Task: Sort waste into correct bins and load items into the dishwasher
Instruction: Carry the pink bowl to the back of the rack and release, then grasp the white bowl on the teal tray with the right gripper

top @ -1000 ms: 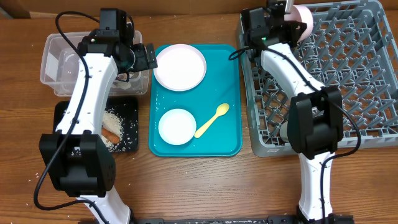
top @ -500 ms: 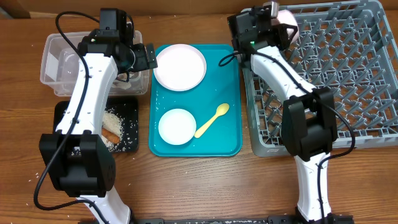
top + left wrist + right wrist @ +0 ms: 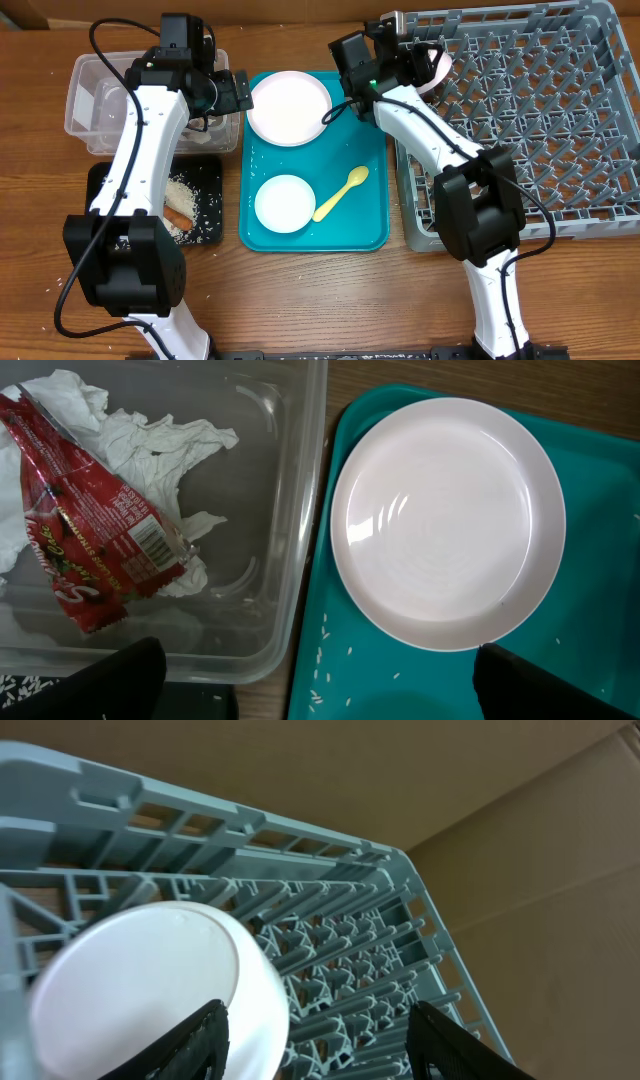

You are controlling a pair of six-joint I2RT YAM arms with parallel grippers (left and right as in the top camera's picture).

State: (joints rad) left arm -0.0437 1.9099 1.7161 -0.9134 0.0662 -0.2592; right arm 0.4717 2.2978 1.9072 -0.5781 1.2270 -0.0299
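A white-pink bowl [image 3: 150,990] leans among the pegs in the far left corner of the grey dish rack [image 3: 330,935]. My right gripper [image 3: 325,1050] is open at the bowl, and the bowl's near edge lies between the fingers. In the overhead view that bowl [image 3: 437,62] sits beside the right gripper [image 3: 412,62]. My left gripper [image 3: 320,690] hangs open over the edge between the clear tub [image 3: 290,560] and the plate [image 3: 447,535]. The tub holds the red-and-white wrapper [image 3: 90,540] and the napkin [image 3: 150,440].
The teal tray [image 3: 370,235] carries the plate [image 3: 289,107], a second bowl [image 3: 284,203] and the yellow spoon [image 3: 342,192]. A black tray [image 3: 208,232] at front left holds rice [image 3: 180,190] and a sausage stick [image 3: 178,214]. Rice grains [image 3: 325,695] dot the teal tray.
My right gripper has opened and let go of the bowl in the rack's far left corner. Before that it carried the bowl to the left. The left arm has not moved.
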